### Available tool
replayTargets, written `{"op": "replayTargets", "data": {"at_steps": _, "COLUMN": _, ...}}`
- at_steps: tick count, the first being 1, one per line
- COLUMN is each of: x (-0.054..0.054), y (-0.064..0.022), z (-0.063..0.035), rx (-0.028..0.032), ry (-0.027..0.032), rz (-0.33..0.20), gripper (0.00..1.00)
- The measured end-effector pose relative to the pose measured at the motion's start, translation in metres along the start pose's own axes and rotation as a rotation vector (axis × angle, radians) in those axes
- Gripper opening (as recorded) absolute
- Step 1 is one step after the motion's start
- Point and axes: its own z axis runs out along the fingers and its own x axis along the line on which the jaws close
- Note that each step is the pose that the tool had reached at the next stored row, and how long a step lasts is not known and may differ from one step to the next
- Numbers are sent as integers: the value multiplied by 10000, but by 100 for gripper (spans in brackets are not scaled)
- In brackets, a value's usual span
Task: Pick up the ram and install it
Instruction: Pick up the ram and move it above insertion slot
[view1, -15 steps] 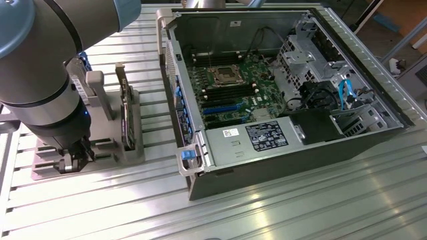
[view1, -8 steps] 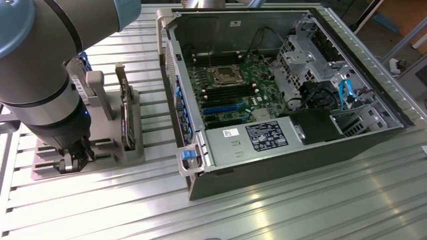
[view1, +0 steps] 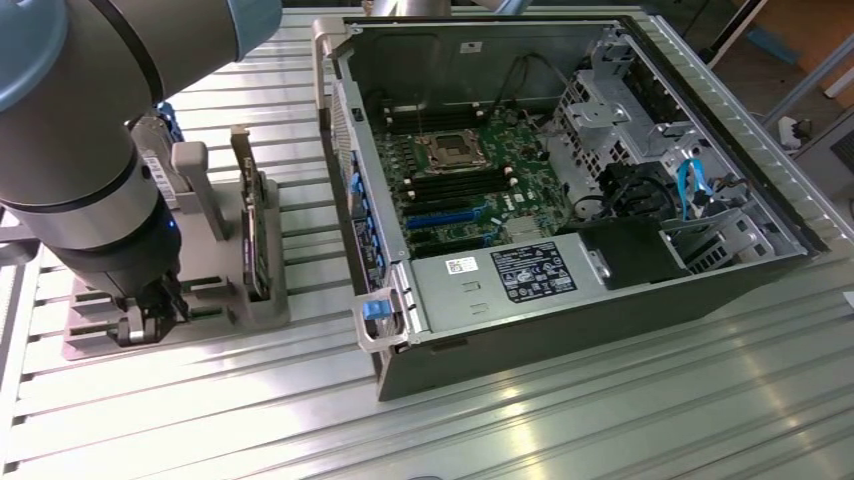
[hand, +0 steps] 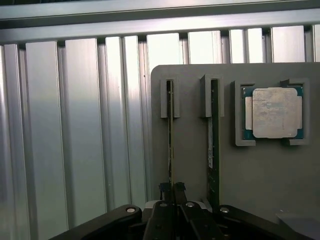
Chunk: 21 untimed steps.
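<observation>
Wrist view: gripper (hand: 172, 188) closest, fingers clenched on the middle of the ram (hand: 170, 130) (edge-on, standing in its slot on the grey holder (hand: 190, 160)), 2nd stick (hand: 213, 145) just beside it, CPU (hand: 272, 112) farther along the holder, slatted table (hand: 75, 125) beyond.

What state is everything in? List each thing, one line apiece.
gripper: shut on the ram, down at the holder.
the ram: on edge in its holder slot, pinched near its middle.
second ram stick: on edge in the neighbouring slot, untouched.
processor: lying flat in its pocket.
holder: flat on the slatted table.
computer case: on its side, open, motherboard exposed.
</observation>
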Motion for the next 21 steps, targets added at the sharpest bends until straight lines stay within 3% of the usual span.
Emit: {"op": "replayTargets", "data": {"at_steps": 21, "x": 3, "y": 3, "z": -149, "rx": 0, "ry": 0, "rz": 0, "gripper": 12}}
